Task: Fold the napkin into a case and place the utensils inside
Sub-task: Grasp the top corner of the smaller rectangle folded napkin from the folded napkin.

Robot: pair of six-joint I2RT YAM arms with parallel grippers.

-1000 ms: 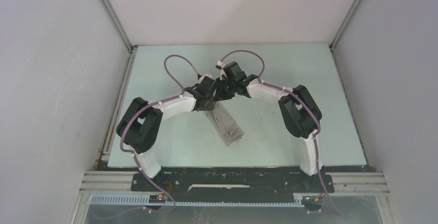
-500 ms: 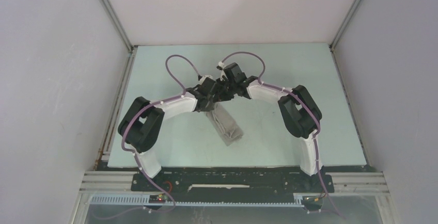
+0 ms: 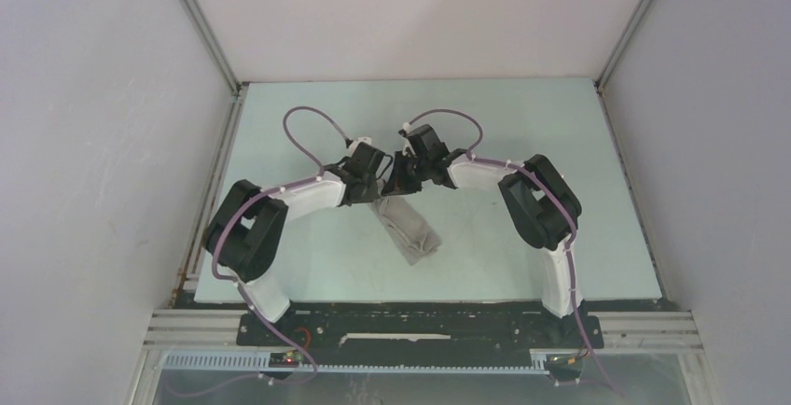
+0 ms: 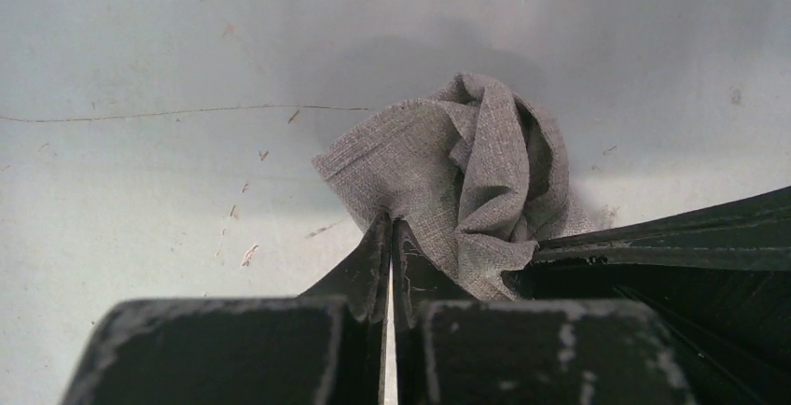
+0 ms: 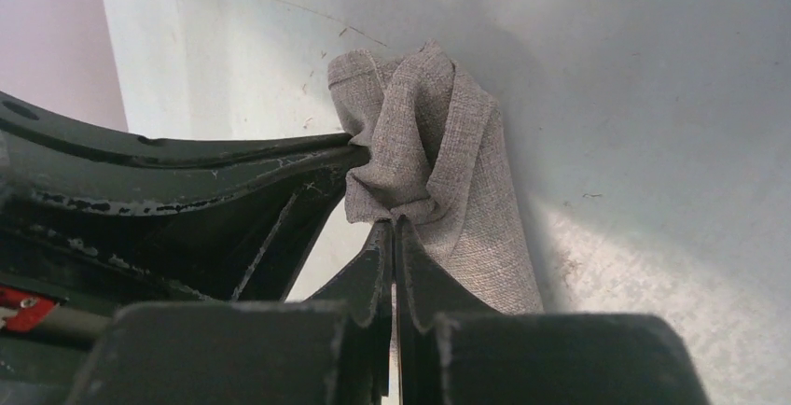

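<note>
Top view: napkin lies on the table as a narrow strip, long axis slanting from its far end toward near-right. Left gripper and right gripper both crowd that far end, equally near; jaws not readable here. No utensils seen.

Left wrist: jaws pinched tight on a bunched corner, cloth heaped straight ahead of the tips. Right finger lies alongside.

Right wrist: jaws clamped on the adjoining fold. This view shows the strip running on flat beyond the bunch.
</note>
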